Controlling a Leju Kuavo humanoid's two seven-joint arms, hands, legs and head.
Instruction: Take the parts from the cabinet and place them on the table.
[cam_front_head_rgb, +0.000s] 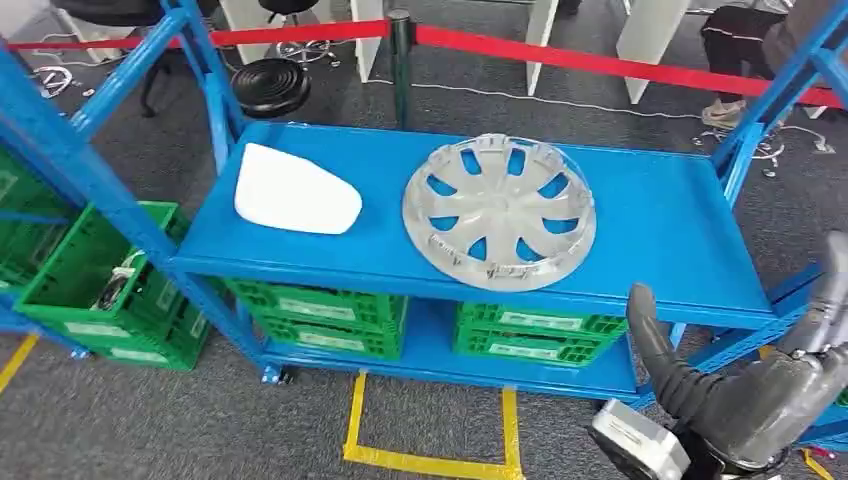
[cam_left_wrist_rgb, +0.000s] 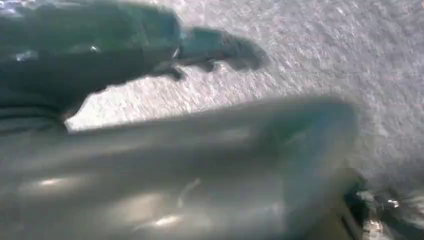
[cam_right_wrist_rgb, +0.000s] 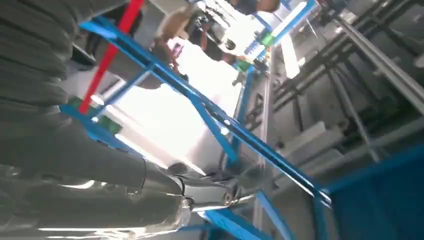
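While the right hand (cam_front_head_rgb: 745, 395) is hovering empty, fingers apart, the stiff, light hubcap (cam_front_head_rgb: 499, 212) is inviting a rim grip.

The flat blue metal shelf top (cam_front_head_rgb: 650, 215) lay bare to the right of the round silver plastic wheel cover (cam_front_head_rgb: 499, 212). A white smooth curved panel (cam_front_head_rgb: 294, 191) took its left part. Slanted blue steel frame posts (cam_front_head_rgb: 70, 160) flanked both ends; green slatted plastic crates (cam_front_head_rgb: 320, 310) packed the level beneath.
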